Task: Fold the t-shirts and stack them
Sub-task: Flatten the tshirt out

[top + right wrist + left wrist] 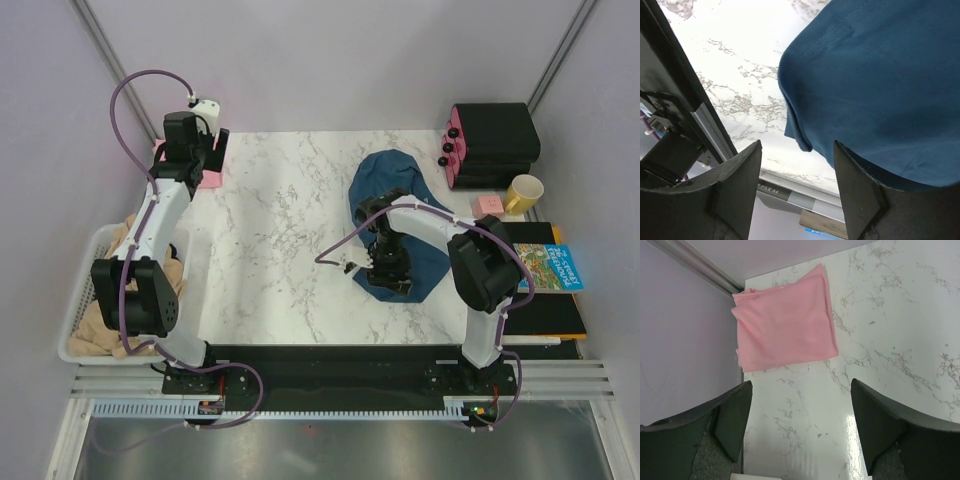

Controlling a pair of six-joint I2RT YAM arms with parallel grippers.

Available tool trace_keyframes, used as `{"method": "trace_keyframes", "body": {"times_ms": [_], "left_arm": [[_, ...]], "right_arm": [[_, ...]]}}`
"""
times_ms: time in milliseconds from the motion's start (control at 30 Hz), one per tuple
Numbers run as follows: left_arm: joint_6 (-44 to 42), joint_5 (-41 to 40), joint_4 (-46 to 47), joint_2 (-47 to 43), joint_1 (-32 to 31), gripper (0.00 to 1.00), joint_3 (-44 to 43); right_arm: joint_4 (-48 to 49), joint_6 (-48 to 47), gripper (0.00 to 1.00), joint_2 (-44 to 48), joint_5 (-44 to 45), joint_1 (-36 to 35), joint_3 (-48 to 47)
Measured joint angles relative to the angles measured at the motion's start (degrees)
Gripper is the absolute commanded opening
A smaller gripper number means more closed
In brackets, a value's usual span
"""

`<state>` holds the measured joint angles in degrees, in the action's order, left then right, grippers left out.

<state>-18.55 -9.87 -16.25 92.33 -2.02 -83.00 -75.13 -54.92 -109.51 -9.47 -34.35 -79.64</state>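
Observation:
A pale pink t-shirt (785, 322) lies folded flat in the table's far left corner, mostly hidden under my left arm in the top view (212, 179). My left gripper (800, 386) hovers just short of it, open, with only bare marble between its fingers (735, 415). The dark teal-blue t-shirt (396, 176) lies loosely spread, mostly flat, right of centre. Over that t-shirt's near edge, my right gripper (384, 272) stands open. In the right wrist view the teal t-shirt (880, 85) shows a loose corner just ahead of the gripper (797, 146), and nothing is gripped.
A white basket (78, 300) holding beige cloth sits at the left edge. At the back right are a black case (495, 135), a yellow mug (523, 192) and a small pink block (488, 205). A blue printed book (548, 268) lies on black folders (545, 315).

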Motion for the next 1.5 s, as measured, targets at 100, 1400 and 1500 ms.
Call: {"method": "trace_keyframes", "body": {"times_ms": [100, 1400, 1500], "left_arm": [[0.00, 0.00, -0.09, 0.33, -0.24, 0.86, -0.13], [-17.07, 33.70, -4.94, 9.18, -19.06, 0.83, 1.68], [-17.11, 35.10, -3.65, 13.38, -22.69, 0.82, -2.08]], "right_arm": [[-0.09, 0.07, 0.62, 0.26, 0.07, -0.04, 2.03], [66.10, -29.14, 0.00, 13.79, 46.75, 7.98, -23.41], [70.55, -32.79, 0.00, 12.55, 47.69, 8.66, -27.67]]}}
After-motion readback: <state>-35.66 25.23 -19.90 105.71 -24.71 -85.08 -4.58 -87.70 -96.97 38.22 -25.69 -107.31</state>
